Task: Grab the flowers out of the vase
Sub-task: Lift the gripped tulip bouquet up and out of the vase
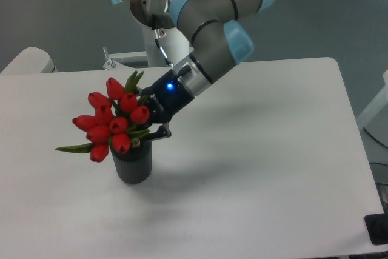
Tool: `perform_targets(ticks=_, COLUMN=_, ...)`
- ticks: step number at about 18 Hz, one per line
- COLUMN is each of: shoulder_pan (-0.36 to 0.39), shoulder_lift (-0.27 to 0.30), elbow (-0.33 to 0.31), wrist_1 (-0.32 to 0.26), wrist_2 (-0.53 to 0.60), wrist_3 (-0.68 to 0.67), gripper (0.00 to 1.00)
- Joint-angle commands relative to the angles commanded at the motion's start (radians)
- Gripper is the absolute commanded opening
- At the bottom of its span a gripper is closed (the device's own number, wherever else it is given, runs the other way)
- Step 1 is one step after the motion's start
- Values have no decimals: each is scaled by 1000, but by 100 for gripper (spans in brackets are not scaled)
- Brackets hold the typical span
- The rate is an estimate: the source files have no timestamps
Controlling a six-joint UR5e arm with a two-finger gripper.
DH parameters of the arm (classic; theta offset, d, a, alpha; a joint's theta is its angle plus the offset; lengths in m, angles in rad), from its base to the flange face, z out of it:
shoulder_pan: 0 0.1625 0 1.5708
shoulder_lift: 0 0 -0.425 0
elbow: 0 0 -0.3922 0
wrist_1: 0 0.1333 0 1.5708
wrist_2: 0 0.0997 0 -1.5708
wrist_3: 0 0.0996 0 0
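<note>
The flowers [109, 119], a bunch of red closed tulip buds with green stems and leaves, stand in the vase [133, 163], a short dark ribbed cylinder left of the table's middle. The buds lean up and to the left, wider than the vase. My gripper [153, 127] comes in from the upper right, tilted down to the left, with its fingers at the right side of the bunch just above the vase mouth. The buds and leaves hide the fingertips, so I cannot tell whether they are closed on the stems.
The white table [260, 162] has its right edge near the frame's right side and its front edge at the bottom. The arm's base mount [130, 59] stands at the table's back edge. A dark object [378, 228] sits off the lower right corner.
</note>
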Motion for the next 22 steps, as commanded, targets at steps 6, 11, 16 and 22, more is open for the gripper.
perform_targets(ticks=6, shoulder_pan=15, shoulder_lift=11, elbow=21, wrist_1=0, wrist_2=-35, wrist_3=-87, gripper=28)
perform_targets(ticks=11, shoulder_pan=31, shoulder_lift=9, elbow=51, wrist_1=2, wrist_2=-80, wrist_3=-175, gripper=28)
perform_targets(ticks=16, shoulder_pan=55, shoulder_lift=9, elbow=84, wrist_1=2, wrist_2=-109, wrist_3=-233, gripper=28)
perform_targets(ticks=22, shoulder_pan=81, shoulder_lift=9, elbow=106, wrist_1=3, wrist_2=-164, wrist_3=-282, gripper=28)
